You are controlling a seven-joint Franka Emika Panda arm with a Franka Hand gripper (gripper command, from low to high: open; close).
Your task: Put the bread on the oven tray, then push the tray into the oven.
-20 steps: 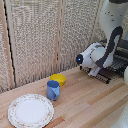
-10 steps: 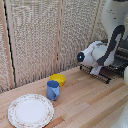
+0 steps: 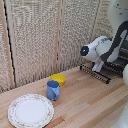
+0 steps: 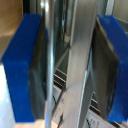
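Note:
In the exterior view my clamp [image 3: 98, 65] hangs from the white arm at the right, up behind the near edge of the oven pan [image 3: 95, 72], a dark wire tray that sticks out from the oven [image 3: 119, 64]. In the wrist view the two blue fingers [image 4: 22, 70] stand on either side of a shiny metal bar of the oven pan [image 4: 77, 60], pads against it, with thin wire bars below. The clamp [image 4: 70, 70] is shut on that bar. The bread is not visible in either view.
A blue mug [image 3: 53, 90] stands on the wooden table [image 3: 90, 105] with a round yellow bowl [image 3: 58, 78] behind it. A patterned white plate [image 3: 30, 110] lies at the exterior view's lower left. A slatted screen [image 3: 45, 35] backs the table.

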